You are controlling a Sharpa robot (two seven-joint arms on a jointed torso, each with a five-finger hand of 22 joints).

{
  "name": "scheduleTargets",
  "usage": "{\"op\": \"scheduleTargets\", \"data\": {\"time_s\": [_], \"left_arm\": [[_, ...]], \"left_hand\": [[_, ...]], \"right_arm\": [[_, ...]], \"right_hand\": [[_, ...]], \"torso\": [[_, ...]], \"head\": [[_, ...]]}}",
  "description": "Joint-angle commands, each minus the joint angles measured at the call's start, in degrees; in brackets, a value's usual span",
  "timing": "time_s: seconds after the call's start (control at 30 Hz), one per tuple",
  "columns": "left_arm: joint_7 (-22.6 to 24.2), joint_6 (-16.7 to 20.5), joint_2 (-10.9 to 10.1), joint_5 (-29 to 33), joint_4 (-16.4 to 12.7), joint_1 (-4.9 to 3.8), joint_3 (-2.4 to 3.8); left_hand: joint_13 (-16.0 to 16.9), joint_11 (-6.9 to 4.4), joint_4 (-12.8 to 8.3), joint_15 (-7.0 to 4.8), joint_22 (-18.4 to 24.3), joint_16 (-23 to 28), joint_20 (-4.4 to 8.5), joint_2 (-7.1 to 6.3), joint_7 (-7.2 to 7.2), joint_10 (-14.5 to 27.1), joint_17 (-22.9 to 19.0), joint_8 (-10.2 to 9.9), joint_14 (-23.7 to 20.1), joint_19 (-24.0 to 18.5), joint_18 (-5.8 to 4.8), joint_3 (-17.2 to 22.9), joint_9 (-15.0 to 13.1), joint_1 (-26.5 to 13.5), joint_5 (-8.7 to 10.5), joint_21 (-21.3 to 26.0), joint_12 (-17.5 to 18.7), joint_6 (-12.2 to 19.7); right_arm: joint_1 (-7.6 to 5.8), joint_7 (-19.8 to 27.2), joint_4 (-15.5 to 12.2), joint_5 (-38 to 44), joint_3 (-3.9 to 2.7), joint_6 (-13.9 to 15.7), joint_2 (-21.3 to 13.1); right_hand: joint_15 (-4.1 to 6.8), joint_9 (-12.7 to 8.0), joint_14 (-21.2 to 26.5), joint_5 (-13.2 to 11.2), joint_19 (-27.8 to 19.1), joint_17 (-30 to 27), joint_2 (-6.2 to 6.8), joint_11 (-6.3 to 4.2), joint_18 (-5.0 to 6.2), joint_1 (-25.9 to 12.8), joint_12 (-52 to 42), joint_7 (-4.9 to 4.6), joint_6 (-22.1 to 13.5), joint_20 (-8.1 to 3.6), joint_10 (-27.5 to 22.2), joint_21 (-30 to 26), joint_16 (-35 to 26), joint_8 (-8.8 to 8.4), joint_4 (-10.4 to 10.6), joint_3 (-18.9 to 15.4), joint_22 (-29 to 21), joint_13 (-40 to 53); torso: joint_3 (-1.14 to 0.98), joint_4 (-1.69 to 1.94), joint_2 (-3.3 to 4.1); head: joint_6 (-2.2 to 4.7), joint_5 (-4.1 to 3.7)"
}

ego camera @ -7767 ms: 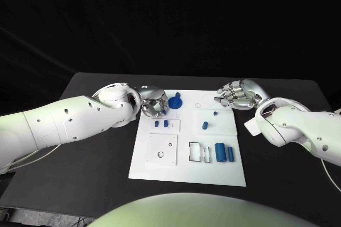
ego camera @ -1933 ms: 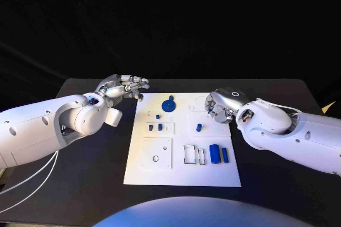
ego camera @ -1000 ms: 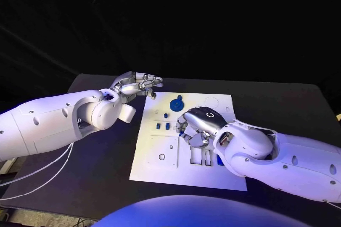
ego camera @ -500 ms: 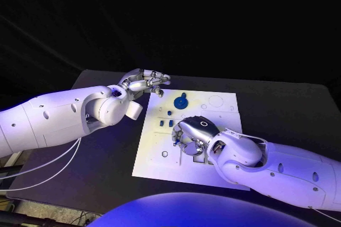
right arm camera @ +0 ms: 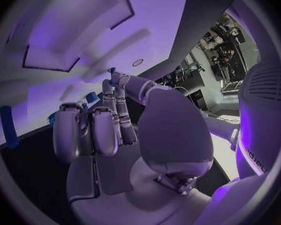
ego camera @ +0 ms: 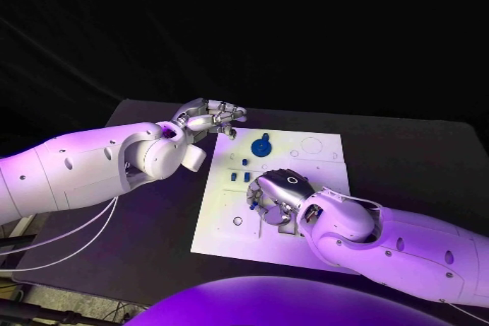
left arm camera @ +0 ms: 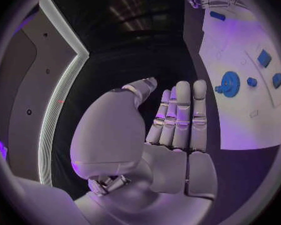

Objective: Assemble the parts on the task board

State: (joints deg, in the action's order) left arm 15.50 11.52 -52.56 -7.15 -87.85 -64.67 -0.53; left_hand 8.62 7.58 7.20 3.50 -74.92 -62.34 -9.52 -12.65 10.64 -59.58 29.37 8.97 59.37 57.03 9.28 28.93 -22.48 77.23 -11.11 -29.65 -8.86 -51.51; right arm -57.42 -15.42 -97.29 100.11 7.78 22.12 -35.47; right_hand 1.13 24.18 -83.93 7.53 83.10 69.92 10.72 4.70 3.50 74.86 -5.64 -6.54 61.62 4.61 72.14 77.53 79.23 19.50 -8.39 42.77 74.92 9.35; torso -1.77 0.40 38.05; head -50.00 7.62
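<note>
A black table (ego camera: 408, 156) stands before a dark backdrop, and violet light falls over the scene.

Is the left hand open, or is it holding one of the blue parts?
Open. In the left wrist view the left hand has its fingers stretched out straight, side by side, nothing between them.

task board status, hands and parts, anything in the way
Left hand open, off the task board's far left corner, holding nothing. Right hand well above board centre, pinching a small blue part. Round blue part clear beyond it. Nothing blocking.
</note>
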Motion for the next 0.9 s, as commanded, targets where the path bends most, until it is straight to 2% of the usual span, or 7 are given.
{"op": "scheduleTargets", "data": {"time_s": [0.03,0.53,0.9], "left_arm": [[0.14,-1.05,0.04,0.14,-0.19,-0.01,0.05],[-0.09,-1.2,-0.12,0.11,-0.31,-0.02,0.05],[-0.19,-1.15,-0.25,0.11,-0.25,-0.03,0.05]], "left_hand": [[0.07,0.05,-0.31,0.03,-0.2,0.21,0.01,-0.07,0.05,0.39,-0.05,0.27,-0.33,0.03,0.97,0.05,0.06,0.24,-0.18,0.28,-0.25,0.36],[0.06,0.08,-0.33,0.05,-0.22,0.25,-0.01,-0.1,0.07,0.53,-0.09,0.28,-0.4,0.05,0.96,0.04,0.08,0.2,-0.22,0.3,-0.23,0.42],[0.05,0.09,-0.34,0.07,-0.23,0.28,-0.02,-0.1,0.08,0.59,-0.11,0.29,-0.43,0.06,0.96,0.03,0.09,0.19,-0.23,0.31,-0.23,0.43]], "right_arm": [[0.12,0.35,0.35,1.33,0.03,-0.13,0.19],[0.36,0.22,1.66,3.27,0.14,-2.35,1.24],[0.45,1.14,1.17,3.22,0.29,-4.21,1.45]], "right_hand": [[0.43,0.05,-2.43,0.19,0.08,0.05,-0.81,-1.9,-0.49,0.51,-0.29,-0.08,0.09,-0.11,2.29,-0.07,0.25,0.14,0.06,0.36,10.06,3.05],[0.41,0.13,-2.43,0.23,0.04,0.05,-0.78,-1.87,-0.48,0.45,-0.22,-0.11,0.02,-0.1,2.24,-0.12,0.29,0.08,0.01,0.41,10.07,3.15],[0.39,0.19,-2.44,0.33,0.05,0.08,-0.68,-1.85,-0.49,0.37,-0.15,-0.14,-0.04,-0.09,2.19,-0.07,0.33,0.02,-0.04,0.4,10.11,3.23]], "torso": [[-0.01,-0.02,-0.06],[-0.02,0.01,0.02],[0.0,-0.05,-0.06]], "head": [[0.0,0.06],[0.0,0.12],[0.0,0.04]]}}
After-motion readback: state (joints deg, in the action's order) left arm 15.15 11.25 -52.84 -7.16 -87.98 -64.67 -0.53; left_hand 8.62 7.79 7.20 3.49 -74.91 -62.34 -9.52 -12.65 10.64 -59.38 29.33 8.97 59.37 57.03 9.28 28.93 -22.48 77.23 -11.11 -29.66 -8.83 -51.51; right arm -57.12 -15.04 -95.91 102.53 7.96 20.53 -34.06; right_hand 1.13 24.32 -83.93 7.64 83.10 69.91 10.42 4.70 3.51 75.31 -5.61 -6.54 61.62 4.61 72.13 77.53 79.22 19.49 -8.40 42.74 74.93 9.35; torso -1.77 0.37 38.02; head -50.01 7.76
